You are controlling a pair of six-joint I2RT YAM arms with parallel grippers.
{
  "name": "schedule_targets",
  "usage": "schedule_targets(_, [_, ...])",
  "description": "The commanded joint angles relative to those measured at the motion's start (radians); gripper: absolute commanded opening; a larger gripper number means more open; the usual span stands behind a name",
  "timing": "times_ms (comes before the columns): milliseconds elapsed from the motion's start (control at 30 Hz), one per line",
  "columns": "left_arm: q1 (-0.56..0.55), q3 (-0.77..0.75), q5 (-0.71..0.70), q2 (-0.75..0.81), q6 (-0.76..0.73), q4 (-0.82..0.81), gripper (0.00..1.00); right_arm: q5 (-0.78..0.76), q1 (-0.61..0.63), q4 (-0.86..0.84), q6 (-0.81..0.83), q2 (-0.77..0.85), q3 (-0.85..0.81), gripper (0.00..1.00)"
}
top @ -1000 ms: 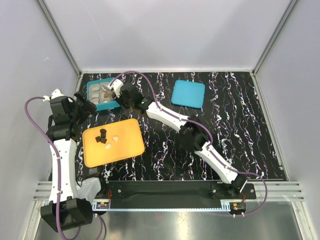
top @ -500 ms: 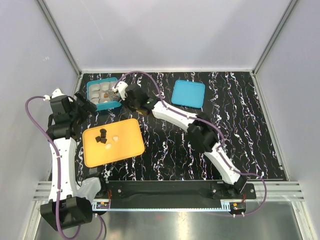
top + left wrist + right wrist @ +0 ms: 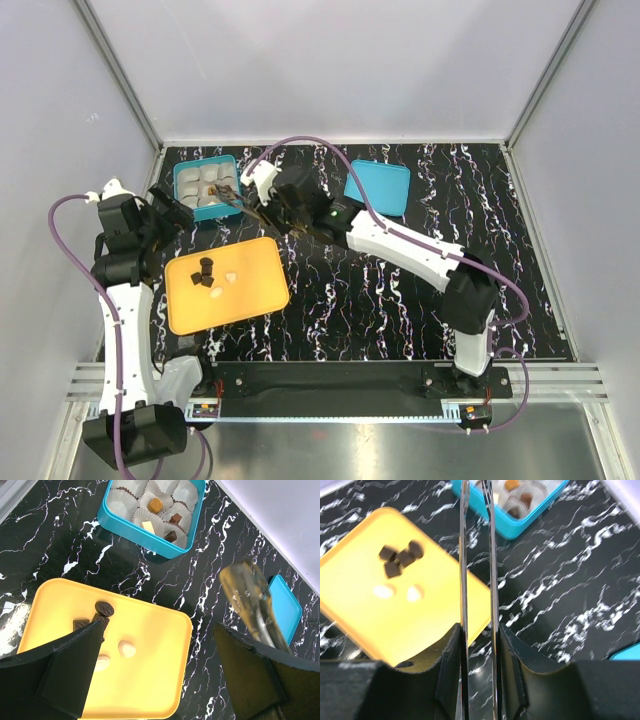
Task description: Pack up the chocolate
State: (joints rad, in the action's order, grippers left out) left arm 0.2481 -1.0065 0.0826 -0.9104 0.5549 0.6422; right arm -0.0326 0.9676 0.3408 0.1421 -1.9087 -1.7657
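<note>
Several chocolates lie on the orange tray (image 3: 250,290): dark pieces (image 3: 205,272) and cream pieces (image 3: 232,277). They also show in the left wrist view (image 3: 104,608) and the right wrist view (image 3: 400,557). The teal box (image 3: 205,185) with pale cups holds a few pieces (image 3: 172,519). My right gripper (image 3: 285,205) is shut on metal tongs (image 3: 465,580), whose tips are apart and empty near the box's right edge. My left gripper (image 3: 170,215) is open and empty, hovering just left of the box.
The flat teal lid (image 3: 377,187) lies at the back, right of centre. The right arm stretches across the black marbled table (image 3: 400,320) from its base at the front right. Grey walls close the table's back and sides.
My right gripper has drawn back to the right with the tongs, from over the box to beside it, and its elbow has swung right. The left arm has hardly moved.
</note>
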Motion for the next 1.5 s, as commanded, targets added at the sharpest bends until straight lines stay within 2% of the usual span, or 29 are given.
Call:
schedule_targets(0, [0.002,0.009,0.026,0.027,-0.007,-0.027,0.99,0.014,0.017,0.075,-0.047,0.074,0.051,0.39])
schedule_targets(133, [0.002,0.017,0.036,0.027,-0.001,-0.033,0.99,0.052,0.025,0.156,-0.065,0.109,0.069,0.43])
schedule_targets(433, [0.002,0.005,0.045,0.008,0.003,-0.045,0.99,0.076,0.077,0.274,-0.093,0.097,0.081,0.43])
schedule_targets(867, [0.002,0.005,0.043,-0.013,0.0,-0.059,0.99,0.071,0.144,0.294,-0.076,0.008,0.048,0.5])
schedule_targets(1467, [0.002,0.023,0.046,-0.016,0.005,-0.073,0.99,0.042,0.164,0.256,-0.064,-0.081,0.028,0.51])
